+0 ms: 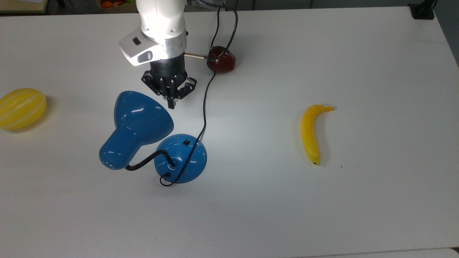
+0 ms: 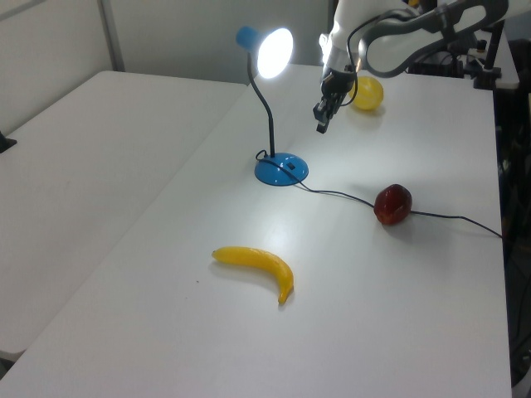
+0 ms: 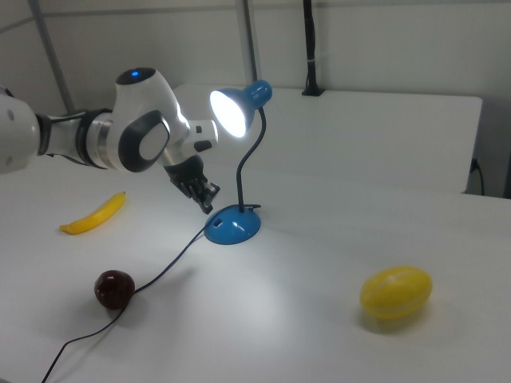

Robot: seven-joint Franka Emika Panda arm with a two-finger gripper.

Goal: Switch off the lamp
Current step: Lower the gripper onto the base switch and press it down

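The lamp is lit, its blue shade [image 1: 141, 120] glowing white in the left view [image 2: 275, 51] and in the right view [image 3: 230, 111]. A black bendy neck joins the shade to the round blue base [image 1: 184, 163], which carries a small black switch [image 1: 186, 142]. My gripper [image 1: 171, 104] hangs shut and holds nothing, beside the shade's rim and a short way behind the base in the top view. It hovers above the table to the upper right of the base [image 2: 280, 169] in the left view. In the right view my gripper [image 3: 209, 209] is just above the base's [image 3: 232, 226] left edge.
The lamp's black cord [image 1: 204, 107] runs from the base to the table's far edge, passing under a red apple [image 1: 221, 59]. A banana [image 1: 310, 133] lies toward the top view's right and a yellow melon [image 1: 21, 108] at the top view's left edge.
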